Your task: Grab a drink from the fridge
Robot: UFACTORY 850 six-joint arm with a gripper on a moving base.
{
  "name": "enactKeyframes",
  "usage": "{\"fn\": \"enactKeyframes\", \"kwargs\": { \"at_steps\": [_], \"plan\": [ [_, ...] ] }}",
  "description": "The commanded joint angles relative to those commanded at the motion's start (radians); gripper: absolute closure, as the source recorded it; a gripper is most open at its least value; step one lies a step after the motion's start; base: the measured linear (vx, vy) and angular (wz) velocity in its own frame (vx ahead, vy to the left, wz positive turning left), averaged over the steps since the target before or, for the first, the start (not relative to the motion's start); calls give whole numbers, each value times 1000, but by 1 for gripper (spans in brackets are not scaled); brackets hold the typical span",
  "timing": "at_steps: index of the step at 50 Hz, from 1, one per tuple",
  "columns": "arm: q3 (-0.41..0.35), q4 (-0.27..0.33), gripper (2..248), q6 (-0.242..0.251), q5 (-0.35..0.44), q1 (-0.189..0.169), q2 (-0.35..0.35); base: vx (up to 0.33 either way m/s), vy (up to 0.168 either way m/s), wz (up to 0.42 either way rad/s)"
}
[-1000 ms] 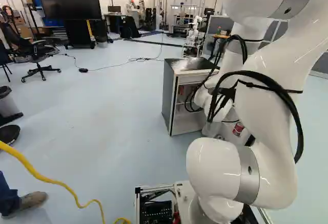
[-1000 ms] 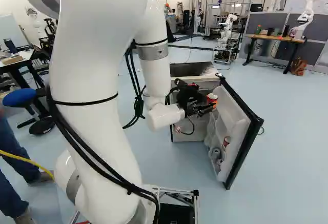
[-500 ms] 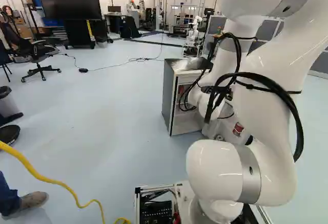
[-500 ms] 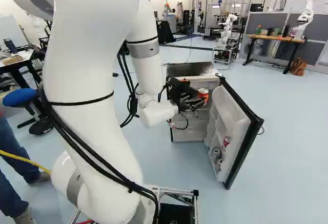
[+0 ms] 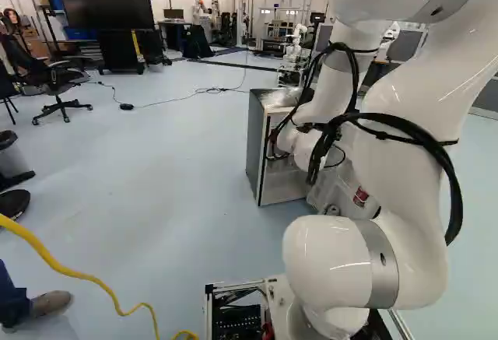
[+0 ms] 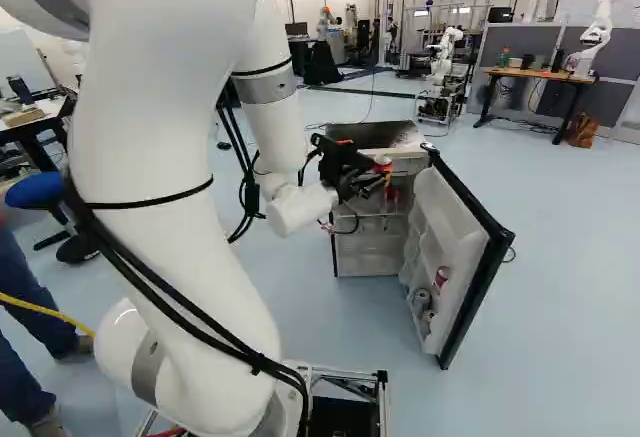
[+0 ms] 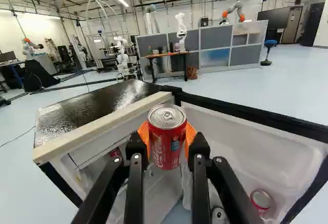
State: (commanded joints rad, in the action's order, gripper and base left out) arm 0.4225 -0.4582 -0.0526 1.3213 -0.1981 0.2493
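And the pick was prob. done: the end effector (image 7: 167, 130) had a red can (image 7: 166, 144) clamped btwn its orange pads, one per side, can approx. upright. It was up by the front edge of the fridge (image 7: 97, 103), w/ the door (image 6: 452, 242) wide open alongside. Carry-away was the step in hand, by my read; next move called for keeping the squeeze, easing up & back, staying clear of door + top edge, then swinging away.

Now the views! Wrist view gave the grip itself, both pads, plus a second can (image 7: 115, 153) low inside the fridge. Left base view couldn't: the arm (image 5: 397, 153) & black cables (image 5: 350, 114) hid the end effector, tho it did give the fridge's outer side wall (image 5: 255, 141). Right base view had the door's full height, w/ a grey can (image 6: 421, 301) low in its rack, below a red one.
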Motion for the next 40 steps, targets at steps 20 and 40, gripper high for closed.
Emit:
{"fn": "enactKeyframes", "kwargs": {
  "at_steps": [20,40],
  "plan": [
    [81,0,161,0,-30,43,17,0,0,0],
    [173,13,161,0,-82,77,65,0,0,0]
  ]
}}
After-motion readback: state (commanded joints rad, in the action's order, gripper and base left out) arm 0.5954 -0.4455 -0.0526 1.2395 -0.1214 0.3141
